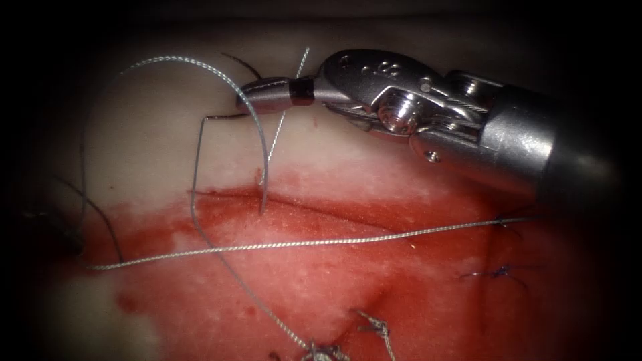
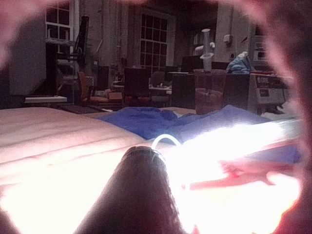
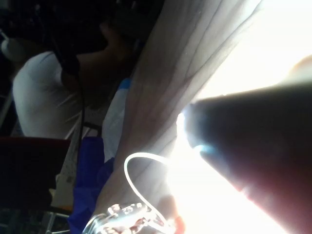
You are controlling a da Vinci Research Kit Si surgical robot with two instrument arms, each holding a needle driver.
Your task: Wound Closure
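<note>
right end effector (image 1: 249, 99): comes in from the endoscope view's right, jaws together, no needle in them, a loop of thread passing across them, above the cut on the pale part of the tissue
needle (image 1: 259, 144): not seen; the curve that arcs across the jaws and down to the cut is braided thread; cannot tell where the needle tip is or how deep it sits, if it is in the tissue at all
thread, right wrist view (image 3: 134, 187): bright curved arc just beside the right tool's jaw metal
thread (image 1: 301, 244): one strand runs nearly flat across the red area below the cut, from the left side of the tissue to the right; another drops from a bend left of the jaws, crosses the cut and runs down to knots at the bottom edge of the tissue; a loop arches up and left of the jaws
tissue (image 1: 147, 147): pale above the cut, red fluid (image 1: 321, 281) spread over the lower half
cut (image 1: 314, 208): dark line running left to right under the jaws
stitches (image 1: 498, 272): dark thread knots to the right, near the edge of the tissue
left end effector: dark shaft (image 2: 131, 195) seen in left wrist view, cannot tell the jaw state or whether it holds anything
blue cloth (image 2: 146, 119): behind the tissue in left wrist view
</note>
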